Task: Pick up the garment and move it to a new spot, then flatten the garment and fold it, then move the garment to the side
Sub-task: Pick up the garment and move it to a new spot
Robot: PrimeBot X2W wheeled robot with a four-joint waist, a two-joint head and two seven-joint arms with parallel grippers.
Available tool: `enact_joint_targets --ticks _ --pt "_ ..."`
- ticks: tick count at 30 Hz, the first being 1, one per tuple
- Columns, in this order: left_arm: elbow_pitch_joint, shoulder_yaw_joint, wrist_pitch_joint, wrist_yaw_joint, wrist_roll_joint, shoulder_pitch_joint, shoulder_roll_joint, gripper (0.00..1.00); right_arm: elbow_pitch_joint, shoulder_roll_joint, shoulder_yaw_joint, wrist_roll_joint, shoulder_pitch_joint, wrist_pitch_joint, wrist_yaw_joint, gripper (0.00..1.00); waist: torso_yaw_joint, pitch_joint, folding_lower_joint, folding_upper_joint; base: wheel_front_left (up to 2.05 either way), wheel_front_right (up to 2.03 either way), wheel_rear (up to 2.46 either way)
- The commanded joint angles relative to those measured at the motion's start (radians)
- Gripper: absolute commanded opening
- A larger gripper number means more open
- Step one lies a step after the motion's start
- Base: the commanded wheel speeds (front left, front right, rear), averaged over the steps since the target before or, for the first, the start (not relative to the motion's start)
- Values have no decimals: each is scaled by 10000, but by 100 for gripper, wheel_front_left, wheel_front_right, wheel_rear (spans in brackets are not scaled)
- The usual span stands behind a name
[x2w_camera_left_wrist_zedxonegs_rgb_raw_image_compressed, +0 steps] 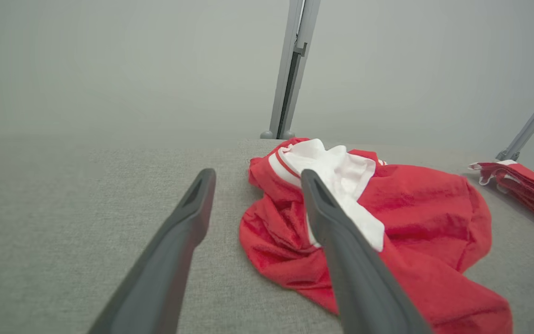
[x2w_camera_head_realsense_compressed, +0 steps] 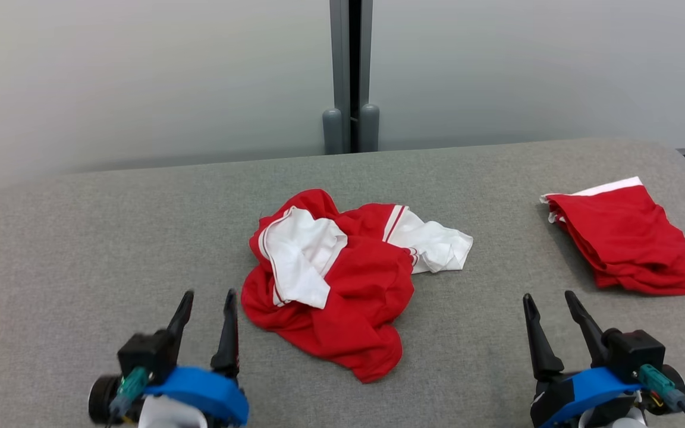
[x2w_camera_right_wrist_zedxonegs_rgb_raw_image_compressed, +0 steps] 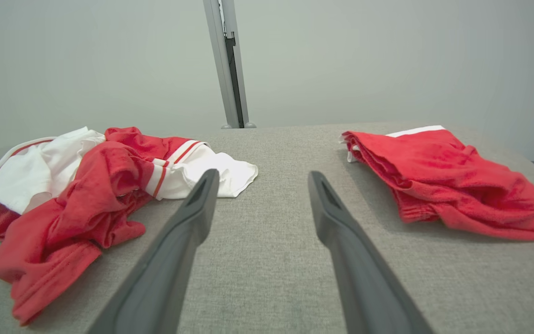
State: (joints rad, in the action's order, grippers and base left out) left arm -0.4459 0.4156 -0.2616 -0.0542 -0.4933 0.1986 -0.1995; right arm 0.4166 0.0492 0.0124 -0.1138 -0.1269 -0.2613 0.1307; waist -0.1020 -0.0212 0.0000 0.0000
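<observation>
A crumpled red and white garment point(x2w_camera_head_realsense_compressed: 342, 279) lies in a heap at the middle of the grey table point(x2w_camera_head_realsense_compressed: 81, 238). My left gripper point(x2w_camera_head_realsense_compressed: 210, 297) hangs open just left of the heap's near edge, holding nothing. In the left wrist view the garment point(x2w_camera_left_wrist_zedxonegs_rgb_raw_image_compressed: 410, 208) spreads to the right of the open gripper point(x2w_camera_left_wrist_zedxonegs_rgb_raw_image_compressed: 257, 178). My right gripper point(x2w_camera_head_realsense_compressed: 549, 297) stands open at the lower right, apart from the cloth. The right wrist view has the heap point(x2w_camera_right_wrist_zedxonegs_rgb_raw_image_compressed: 86, 185) to the left of the open gripper point(x2w_camera_right_wrist_zedxonegs_rgb_raw_image_compressed: 262, 178).
A second red garment with a white edge point(x2w_camera_head_realsense_compressed: 628, 244) lies folded at the table's far right, also as a folded pile point(x2w_camera_right_wrist_zedxonegs_rgb_raw_image_compressed: 448, 176) right of my right fingers. A grey post point(x2w_camera_head_realsense_compressed: 351, 77) stands behind the table against a pale wall.
</observation>
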Motion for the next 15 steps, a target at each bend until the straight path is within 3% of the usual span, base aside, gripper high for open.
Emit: enact_joint_targets --ticks 1,5,15 --pt "277 -203 -46 -118 -58 -395 -30 100 -31 25 -10 -65 177 -51 1 100 27 34 0 0 0 0 0" --pt "825 -694 -45 -329 2 -1311 42 100 -61 24 -145 -155 380 -51 1 100 161 130 0 0 0 0 0" --pt "1104 -1152 -46 -334 310 -2132 138 100 30 25 -524 -250 541 -46 1 100 260 184 0 0 0 0 0"
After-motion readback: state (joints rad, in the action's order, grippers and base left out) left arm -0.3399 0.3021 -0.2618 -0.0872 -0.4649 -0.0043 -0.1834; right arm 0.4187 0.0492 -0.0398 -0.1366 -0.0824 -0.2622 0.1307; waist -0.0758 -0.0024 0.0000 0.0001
